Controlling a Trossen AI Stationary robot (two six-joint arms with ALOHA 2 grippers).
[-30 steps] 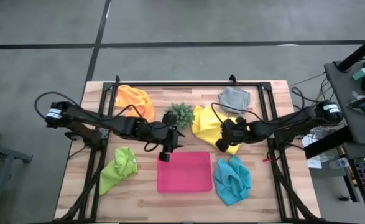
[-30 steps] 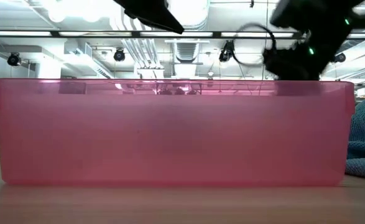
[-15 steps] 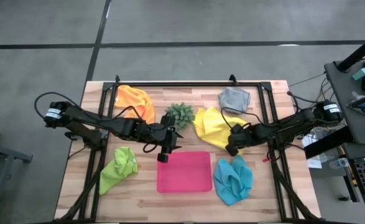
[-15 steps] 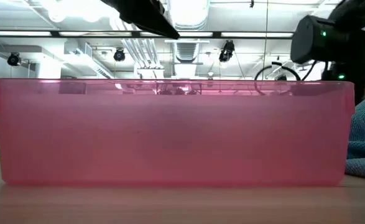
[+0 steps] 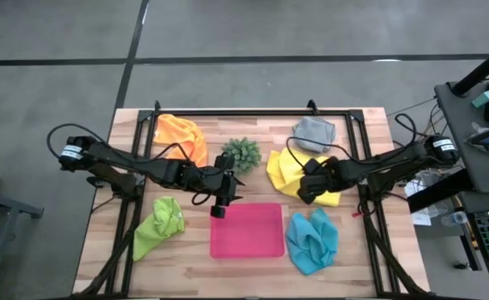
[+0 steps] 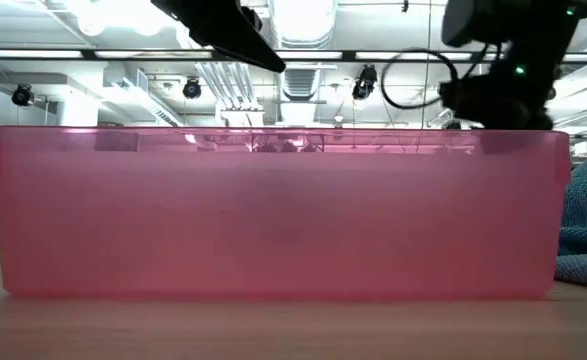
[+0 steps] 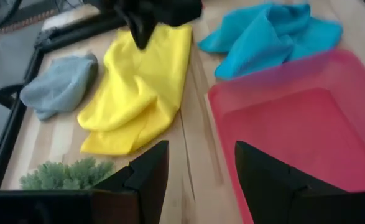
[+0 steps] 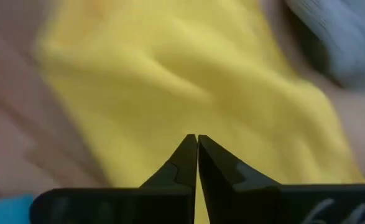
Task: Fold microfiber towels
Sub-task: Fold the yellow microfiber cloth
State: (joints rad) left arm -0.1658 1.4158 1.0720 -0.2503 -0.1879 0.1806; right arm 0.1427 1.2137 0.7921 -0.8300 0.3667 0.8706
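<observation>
Right gripper (image 5: 305, 188) is over the near edge of the yellow towel (image 5: 287, 169), at about three o'clock from the table's middle, and its two fingers (image 8: 188, 163) are pressed together tip to tip. From its own wrist camera the yellow cloth fills the view beyond them, but I can't tell whether any fabric is pinched between the tips. The yellow towel lies in a loose fold between the spiky green plant (image 5: 242, 153) and the grey towel (image 5: 313, 132), which sits bunched at one o'clock near the far rail.

Left gripper (image 5: 221, 205) hangs near the centre of the table, just off the far-left corner of the pink tray (image 5: 247, 230). Its fingers (image 7: 146, 174) stand apart with nothing between them, only bare wood and the tray's edge showing through the gap.

The orange towel (image 5: 182, 133) is crumpled at eleven o'clock. The lime green towel (image 5: 157, 226) is heaped at eight o'clock, well left of the tray. The light blue towel (image 5: 311, 241) is bunched at four o'clock, just beside the tray's right edge. From table height the tray wall fills almost everything, with a bit of blue cloth at the right.
</observation>
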